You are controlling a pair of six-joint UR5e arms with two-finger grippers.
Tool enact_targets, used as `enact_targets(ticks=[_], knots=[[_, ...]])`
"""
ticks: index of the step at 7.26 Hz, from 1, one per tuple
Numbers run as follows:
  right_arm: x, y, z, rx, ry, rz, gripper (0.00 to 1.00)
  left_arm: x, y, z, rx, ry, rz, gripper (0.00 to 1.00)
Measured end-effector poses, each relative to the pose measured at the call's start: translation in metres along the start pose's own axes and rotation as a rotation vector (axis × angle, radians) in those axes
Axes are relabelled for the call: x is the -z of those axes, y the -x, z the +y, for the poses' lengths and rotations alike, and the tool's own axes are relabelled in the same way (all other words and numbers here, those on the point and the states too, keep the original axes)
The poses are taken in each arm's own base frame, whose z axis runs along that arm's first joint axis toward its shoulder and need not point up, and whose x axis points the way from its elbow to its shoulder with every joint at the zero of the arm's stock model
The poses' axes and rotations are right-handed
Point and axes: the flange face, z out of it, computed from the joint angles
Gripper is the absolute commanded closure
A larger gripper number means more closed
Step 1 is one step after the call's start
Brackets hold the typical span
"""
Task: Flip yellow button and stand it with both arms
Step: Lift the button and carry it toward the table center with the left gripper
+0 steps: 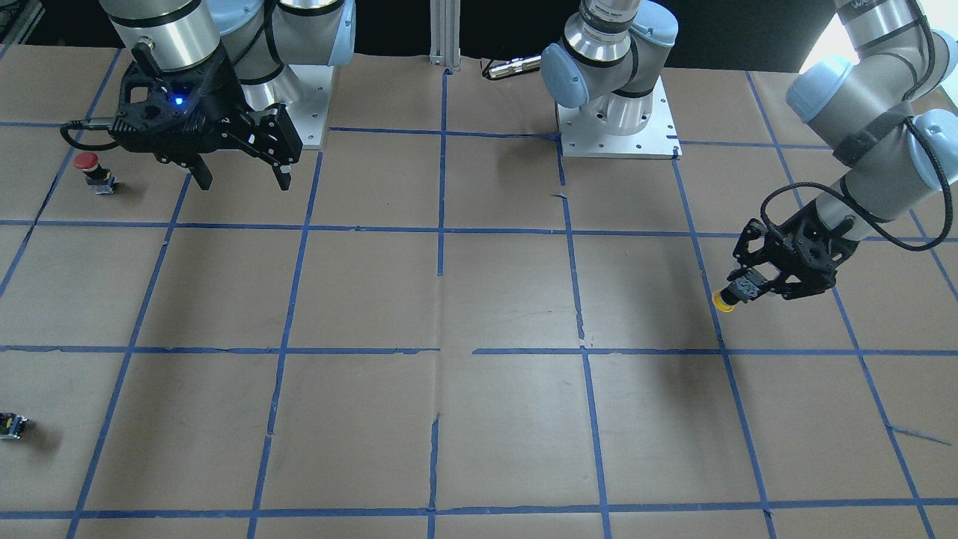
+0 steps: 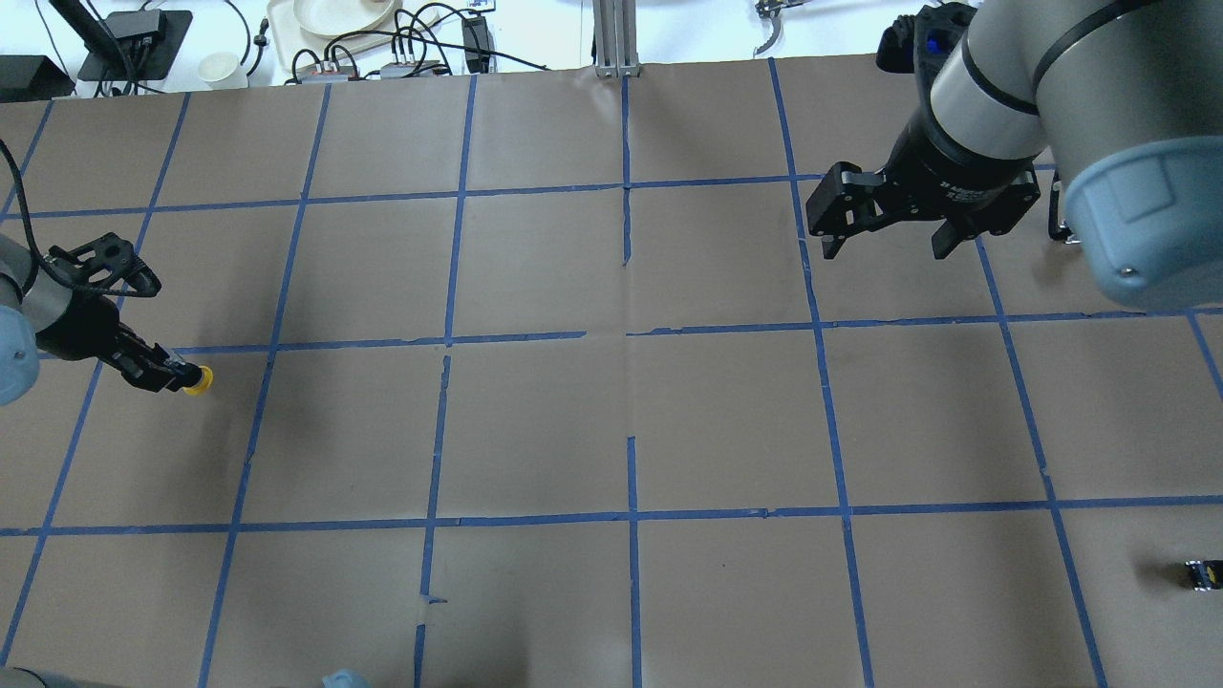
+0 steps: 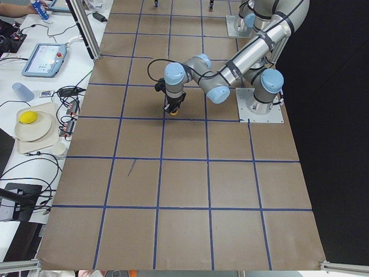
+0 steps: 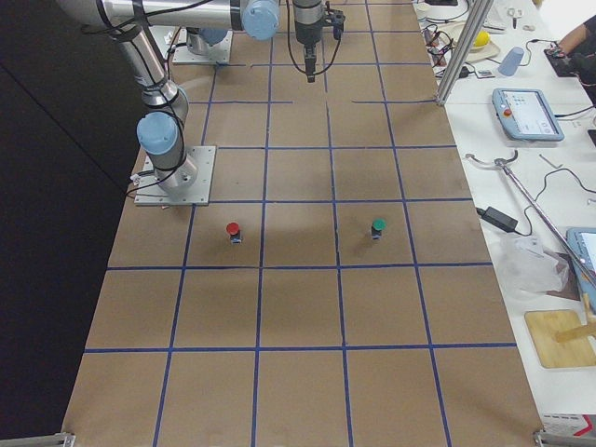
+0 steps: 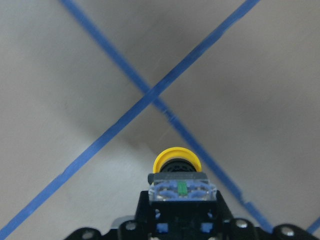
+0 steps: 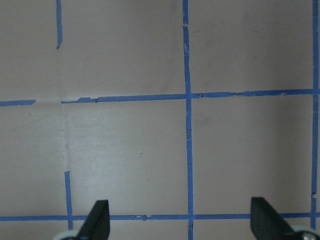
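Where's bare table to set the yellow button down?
The middle squares, between the left gripper holding the yellow button and the open right gripper, are bare. The paper around the button is bare too. Clutter is on the right arm's side: a red button beside the right gripper and a small black block at that table end.

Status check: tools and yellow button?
Left tool shut on yellow button, cap pointing outward. Right tool open, empty. Red button stands near right tool, not between the tools.
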Motion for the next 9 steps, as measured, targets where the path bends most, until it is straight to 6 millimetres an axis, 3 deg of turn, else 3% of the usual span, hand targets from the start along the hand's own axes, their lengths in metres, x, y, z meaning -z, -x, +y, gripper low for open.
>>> enact_targets(ticks=[3, 7, 9], knots=[[0.0, 0.0, 0.0, 0.0, 0.0, 0.0, 0.0, 0.001, -0.076, -0.072, 0.227, -0.215, 0.391, 0.97], [0.0, 0.0, 0.0, 0.0, 0.0, 0.0, 0.0, 0.011, -0.213, -0.167, 0.513, -0.329, 0.808, 0.97], [0.0, 0.0, 0.0, 0.0, 0.0, 0.0, 0.0, 0.022, -0.25, -0.194, 0.587, -0.388, 0.983, 0.98]])
